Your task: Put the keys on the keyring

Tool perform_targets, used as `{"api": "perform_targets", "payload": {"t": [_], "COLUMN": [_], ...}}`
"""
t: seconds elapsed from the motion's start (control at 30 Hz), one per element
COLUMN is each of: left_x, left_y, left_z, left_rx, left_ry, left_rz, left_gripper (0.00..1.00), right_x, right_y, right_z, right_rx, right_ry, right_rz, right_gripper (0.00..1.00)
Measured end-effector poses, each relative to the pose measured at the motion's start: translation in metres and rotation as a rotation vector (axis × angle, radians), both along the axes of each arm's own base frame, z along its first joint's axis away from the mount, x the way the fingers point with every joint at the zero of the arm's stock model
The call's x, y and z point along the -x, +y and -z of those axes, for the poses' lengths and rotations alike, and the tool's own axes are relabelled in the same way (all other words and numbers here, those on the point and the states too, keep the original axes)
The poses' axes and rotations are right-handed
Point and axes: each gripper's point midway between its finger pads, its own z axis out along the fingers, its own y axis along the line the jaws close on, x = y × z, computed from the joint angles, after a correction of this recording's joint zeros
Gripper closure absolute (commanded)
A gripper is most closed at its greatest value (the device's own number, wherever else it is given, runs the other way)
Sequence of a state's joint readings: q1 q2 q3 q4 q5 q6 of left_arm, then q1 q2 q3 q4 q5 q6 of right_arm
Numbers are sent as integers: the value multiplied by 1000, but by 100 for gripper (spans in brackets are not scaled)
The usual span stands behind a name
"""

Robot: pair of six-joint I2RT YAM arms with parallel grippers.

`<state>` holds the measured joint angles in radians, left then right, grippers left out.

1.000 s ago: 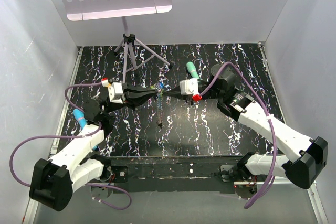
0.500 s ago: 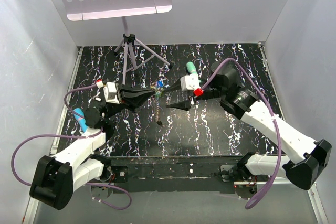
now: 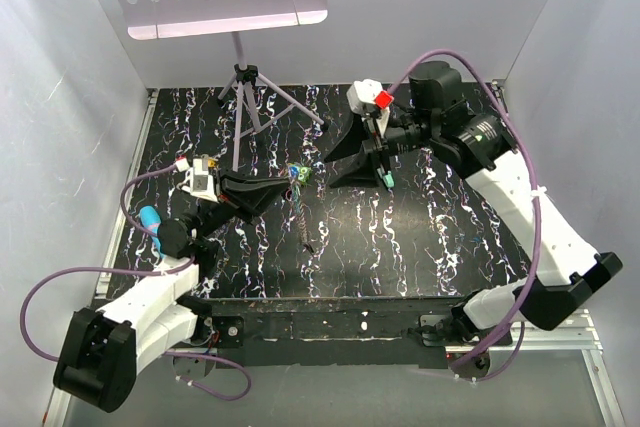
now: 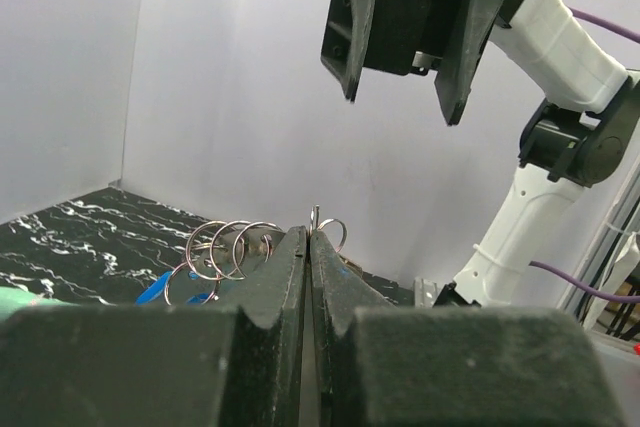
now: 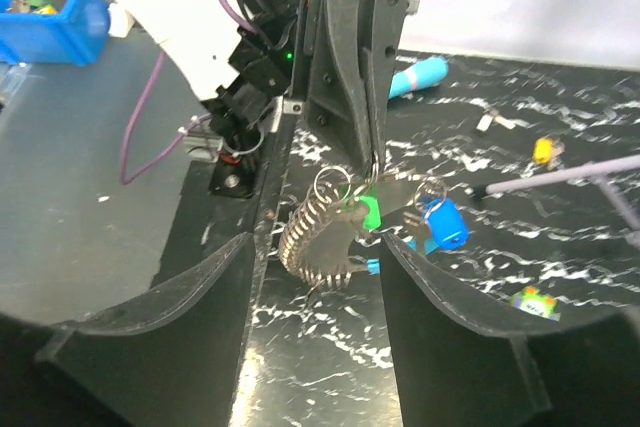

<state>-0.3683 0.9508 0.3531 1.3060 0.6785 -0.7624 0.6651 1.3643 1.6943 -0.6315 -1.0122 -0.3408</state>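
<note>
My right gripper (image 3: 358,169) has lifted up and back from the meeting point over mid-counter, and its jaws now stand wide with nothing in them. The left gripper (image 3: 289,179) has eased back a little, with its jaws pinched shut on the keyring (image 5: 322,237). The keyring is held above the counter (image 3: 440,237), beaded chain dangling, with a green-headed key (image 5: 368,213) and the blue clasp (image 5: 444,223) among the rings. A small yellow piece (image 5: 543,151), perhaps the other key, lies well apart. My worry is the tip-only pinch: a nudge on re-approach could swing the bundle or tug it free.
</note>
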Motion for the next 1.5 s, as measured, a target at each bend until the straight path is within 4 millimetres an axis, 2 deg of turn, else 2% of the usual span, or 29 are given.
{"api": "perform_targets", "payload": {"t": [0.2, 0.33, 0.53, 0.63, 0.87, 1.5], "left_x": [7, 14, 35, 42, 43, 48], "left_y": [4, 4, 0, 0, -6, -31], "left_z": [8, 6, 2, 1, 18, 26], "left_rx": [18, 14, -15, -23, -40, -21], "left_ry": [38, 32, -6, -22, 33, 109], "left_rz": [4, 10, 27, 31, 40, 69], "left_gripper": [100, 100, 100, 100, 100, 100], "right_x": [8, 14, 37, 42, 31, 15], "right_y": [-8, -15, -37, -45, -45, -36], "right_z": [29, 38, 62, 68, 70, 83], "right_rx": [120, 156, 186, 190, 173, 175], "right_ry": [150, 167, 201, 222, 244, 303], "right_rz": [-2, 10, 18, 29, 61, 82], "right_gripper": [37, 35, 35, 35, 35, 35]}}
